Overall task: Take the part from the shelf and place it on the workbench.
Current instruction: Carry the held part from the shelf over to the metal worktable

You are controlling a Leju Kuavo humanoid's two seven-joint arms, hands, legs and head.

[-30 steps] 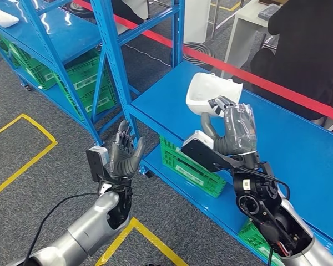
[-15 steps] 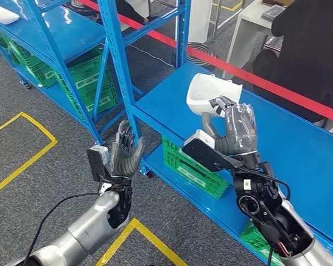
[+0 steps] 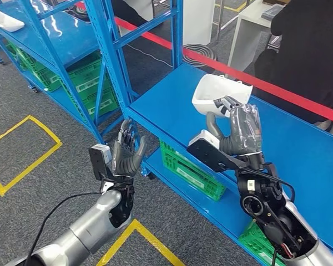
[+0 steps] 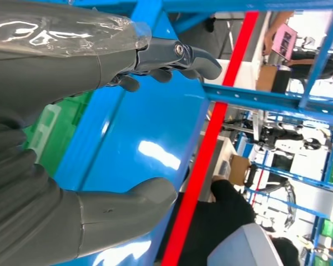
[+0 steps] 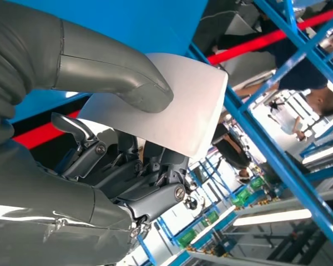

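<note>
One white part (image 3: 218, 93) sits gripped in the right hand (image 3: 236, 130) above the blue shelf (image 3: 173, 105); a second lies far left. Left hand (image 3: 126, 152) is spread, holding nothing.

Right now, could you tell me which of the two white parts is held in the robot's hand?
The white part above the near blue shelf, gripped by the right hand; the other white part lies on the far shelf.

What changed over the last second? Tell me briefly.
The right hand carried the white part slightly up and to the right over the blue shelf; the whole view also shifted a little. The grip stayed the same, and the left hand stayed open, holding nothing.
</note>
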